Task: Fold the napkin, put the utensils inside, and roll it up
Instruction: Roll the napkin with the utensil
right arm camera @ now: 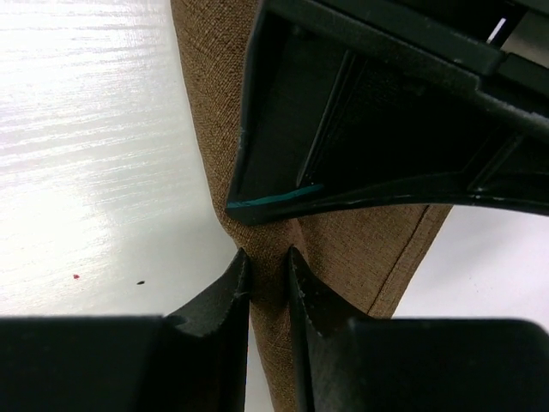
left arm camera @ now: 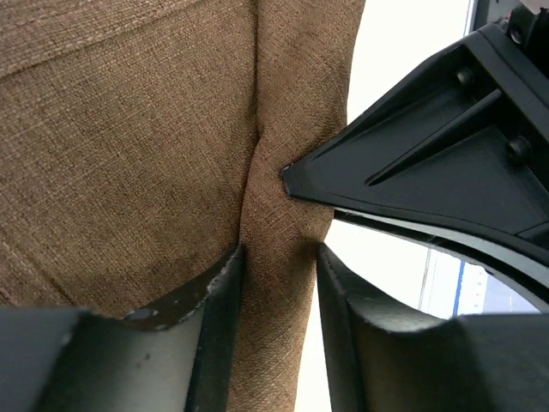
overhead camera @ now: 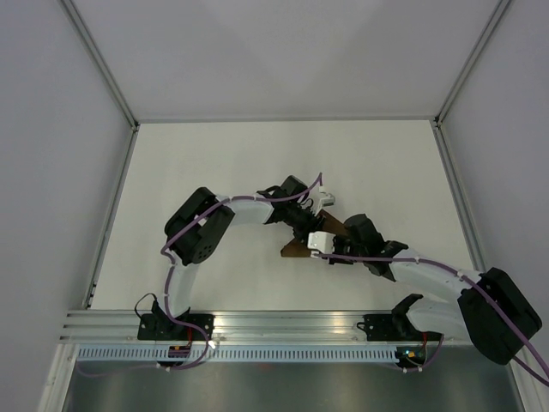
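Brown woven cloth fills both wrist views as the left arm [overhead camera: 249, 206] and right arm [overhead camera: 429, 270] meet over the middle of the white counter [overhead camera: 214, 163]. The napkin [left arm camera: 129, 154] runs as a raised ridge straight between the left jaws, which are opening around it, and a narrower pleat of the same cloth sits clamped between the right jaws. A black finger [left arm camera: 412, 172] of the right arm presses into the fold just beyond the left jaws' tips, so the two grips lie almost touching. From above, only a small dark wedge of napkin shows under the wrists, the rest hidden beneath them. No knife appears in any view; whether it lies inside the cloth cannot be told. The folding step looks to be in hand, with the fabric gathered and not yet laid flat. The next move likely calls for the left jaws to close again as the right jaws let go
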Available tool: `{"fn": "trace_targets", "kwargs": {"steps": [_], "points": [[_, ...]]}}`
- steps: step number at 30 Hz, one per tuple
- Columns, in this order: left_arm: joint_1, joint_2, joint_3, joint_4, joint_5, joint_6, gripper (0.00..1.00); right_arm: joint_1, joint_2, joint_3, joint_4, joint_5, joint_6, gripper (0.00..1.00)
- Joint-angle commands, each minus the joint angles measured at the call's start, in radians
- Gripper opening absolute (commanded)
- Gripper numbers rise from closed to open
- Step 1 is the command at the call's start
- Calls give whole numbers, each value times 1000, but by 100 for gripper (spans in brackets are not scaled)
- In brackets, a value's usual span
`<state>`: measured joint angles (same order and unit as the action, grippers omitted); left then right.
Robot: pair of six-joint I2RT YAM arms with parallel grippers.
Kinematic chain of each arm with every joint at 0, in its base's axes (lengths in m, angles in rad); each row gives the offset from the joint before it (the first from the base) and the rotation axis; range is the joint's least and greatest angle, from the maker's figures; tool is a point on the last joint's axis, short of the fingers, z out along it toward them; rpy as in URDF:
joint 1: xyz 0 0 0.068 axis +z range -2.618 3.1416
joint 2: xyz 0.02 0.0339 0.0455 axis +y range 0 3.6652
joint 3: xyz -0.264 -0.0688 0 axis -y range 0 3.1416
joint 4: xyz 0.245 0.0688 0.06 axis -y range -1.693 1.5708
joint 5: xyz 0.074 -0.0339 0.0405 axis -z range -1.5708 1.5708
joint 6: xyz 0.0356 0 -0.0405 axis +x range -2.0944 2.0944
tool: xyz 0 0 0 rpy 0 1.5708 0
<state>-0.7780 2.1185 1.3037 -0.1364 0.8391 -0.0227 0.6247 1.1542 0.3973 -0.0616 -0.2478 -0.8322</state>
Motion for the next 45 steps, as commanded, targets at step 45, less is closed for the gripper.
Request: {"fn": "trace_targets", "kwargs": {"steps": [45], "points": [[-397, -452, -742, 989, -1110, 561, 67, -253, 907, 762, -843, -387, -179, 1]]}}
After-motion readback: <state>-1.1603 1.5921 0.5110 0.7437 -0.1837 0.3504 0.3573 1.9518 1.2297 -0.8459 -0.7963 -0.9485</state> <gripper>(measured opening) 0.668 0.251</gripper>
